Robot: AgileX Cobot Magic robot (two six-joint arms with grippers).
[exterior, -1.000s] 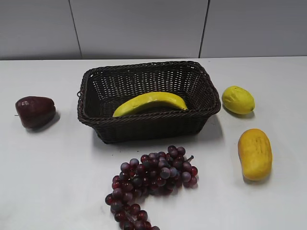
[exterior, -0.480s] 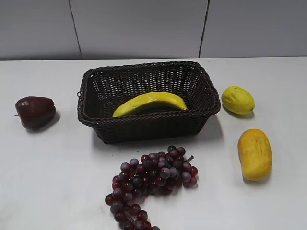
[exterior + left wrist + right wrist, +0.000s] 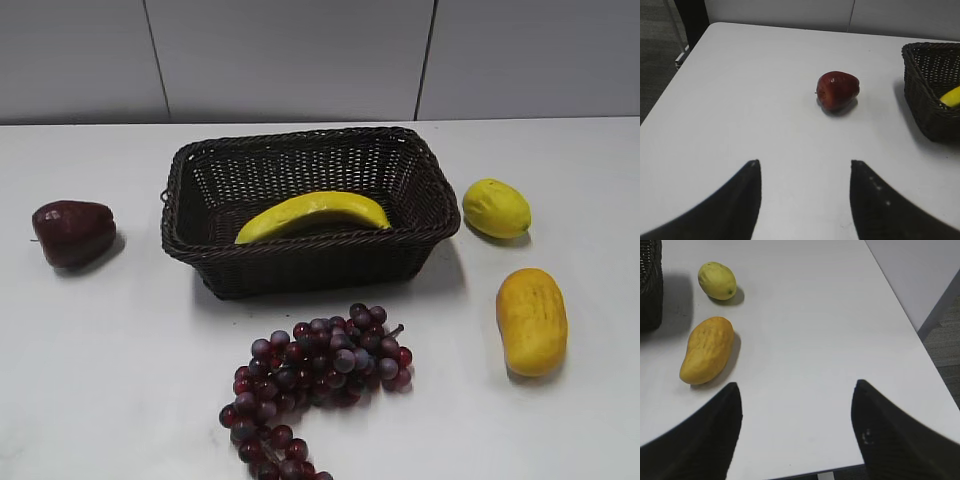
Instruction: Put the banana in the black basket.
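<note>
The long yellow banana (image 3: 312, 214) lies inside the black basket (image 3: 305, 253) at the middle of the white table, leaning along its front wall. One end of the banana (image 3: 952, 96) and a corner of the basket (image 3: 930, 90) show at the right of the left wrist view. The basket's edge (image 3: 650, 285) shows at the far left of the right wrist view. My left gripper (image 3: 805, 165) is open and empty over bare table near the left side. My right gripper (image 3: 796, 387) is open and empty near the table's right front edge. Neither gripper shows in the exterior view.
A dark red apple-like fruit (image 3: 73, 232) (image 3: 838, 89) lies left of the basket. A bunch of purple grapes (image 3: 315, 378) lies in front of it. A small round yellow fruit (image 3: 496, 208) (image 3: 717, 281) and a stubby orange-yellow oval fruit (image 3: 531, 320) (image 3: 707, 350) lie to the right.
</note>
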